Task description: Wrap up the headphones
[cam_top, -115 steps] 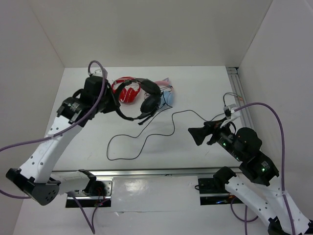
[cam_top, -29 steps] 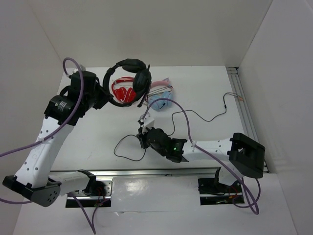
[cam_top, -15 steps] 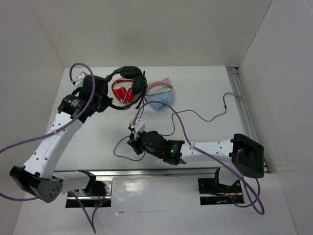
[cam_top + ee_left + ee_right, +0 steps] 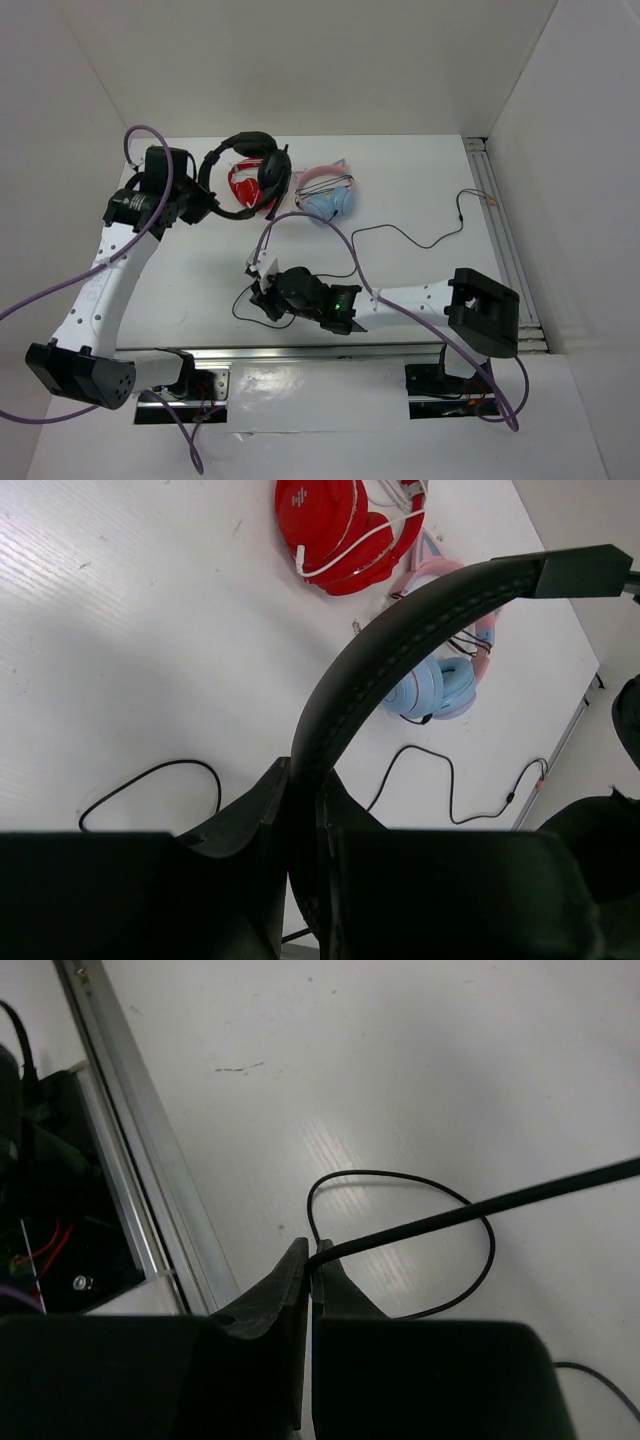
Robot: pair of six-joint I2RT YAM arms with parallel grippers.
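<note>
The black headphones hang above the back left of the table, earcups to the right. My left gripper is shut on their headband, which runs up from between the fingers in the left wrist view. The thin black cable trails across the table to its plug end at the right. My right gripper, low over the near middle, is shut on the cable, which leaves the fingertips to the right. A loop of cable lies on the table under it.
Red-and-white headphones and light-blue and pink cat-ear headphones lie at the back, right below the held headset. An aluminium rail runs along the near edge, close to the right gripper. Another rail lines the right side.
The left arm has carried the headphones a little to the left. The right gripper has moved left and nearer and shut on the cable.
</note>
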